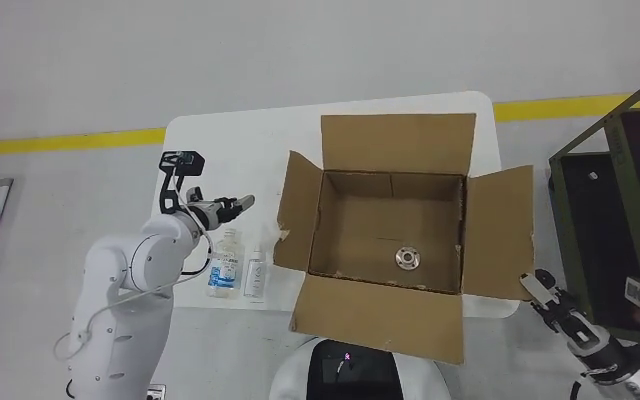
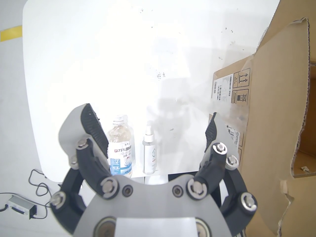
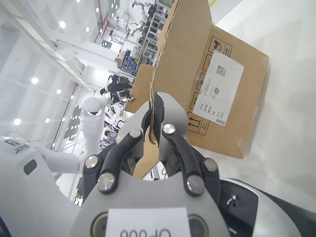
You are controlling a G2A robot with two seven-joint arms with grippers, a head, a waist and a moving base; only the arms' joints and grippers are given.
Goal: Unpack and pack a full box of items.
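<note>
Top view puts our left tool [image 1: 225,208], spread wide, just past the caps of the large bottle [image 1: 226,262] and spray bottle [image 1: 256,272] on the bench [image 1: 230,150], both lengthwise toward it. Further right, the box [image 1: 400,140] holds one round part [image 1: 407,258]; our right tool [image 3: 154,114] pinches its side flap [image 1: 500,230].

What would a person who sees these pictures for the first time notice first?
The big open cardboard box on the white table stands out, with one small round metal part on its floor. The right gripper is shut on the edge of its side flap. The open left gripper hangs near a clear bottle and a spray bottle beside the box.
</note>
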